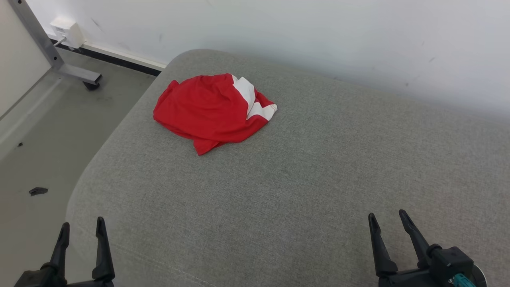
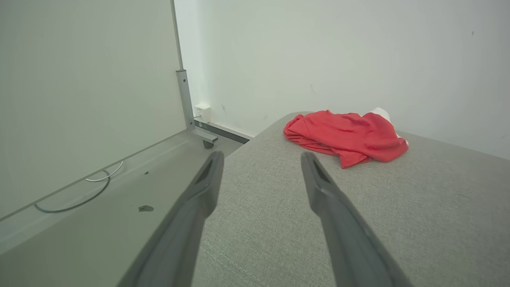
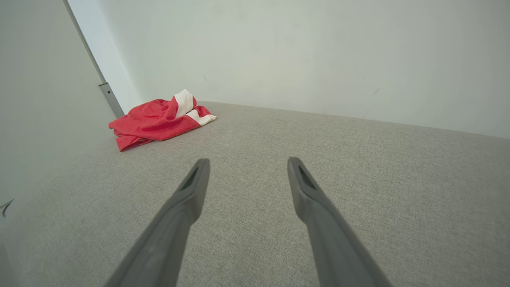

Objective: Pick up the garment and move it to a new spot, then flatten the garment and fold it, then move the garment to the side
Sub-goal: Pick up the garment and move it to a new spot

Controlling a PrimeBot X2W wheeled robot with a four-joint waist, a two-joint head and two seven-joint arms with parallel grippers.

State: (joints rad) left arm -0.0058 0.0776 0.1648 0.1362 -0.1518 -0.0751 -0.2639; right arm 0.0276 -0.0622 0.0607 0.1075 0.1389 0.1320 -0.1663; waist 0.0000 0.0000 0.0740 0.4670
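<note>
Abutting a white wall [image 1: 318,32], grey cushion [image 1: 299,179] (woven) bears the garment [image 1: 207,109].

You see your left pincer [image 2: 261,156] spread wide and empty, well short of the crumpled red garment [image 2: 346,135]. The garment lies on the grey cushion [image 2: 418,215], with a wall socket [image 2: 202,113] to its left.

Bright, diffuse light; faint shadows; sharp focus; wide-angle stretch at wrist-view edges.
</note>
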